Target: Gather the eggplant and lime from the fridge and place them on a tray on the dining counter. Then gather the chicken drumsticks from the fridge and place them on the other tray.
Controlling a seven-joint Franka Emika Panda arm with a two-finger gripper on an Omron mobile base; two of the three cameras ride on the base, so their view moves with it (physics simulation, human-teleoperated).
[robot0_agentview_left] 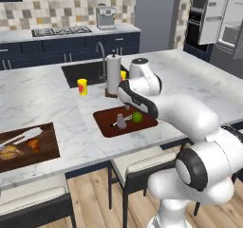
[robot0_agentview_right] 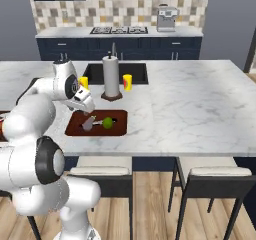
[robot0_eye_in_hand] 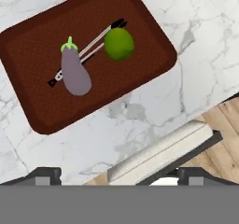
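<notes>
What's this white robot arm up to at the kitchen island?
It is stocking trays with food. The eggplant and lime already lie on the brown tray near the counter's edge, beside a pair of tongs. The gripper hangs open above them, holding nothing. A second tray sits further along the counter.

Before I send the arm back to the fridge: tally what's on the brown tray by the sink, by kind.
Purple eggplant: 1
Round green lime: 1
Slim metal tongs with dark tips: 1
Total on the dark brown rectangular tray: 3
</notes>
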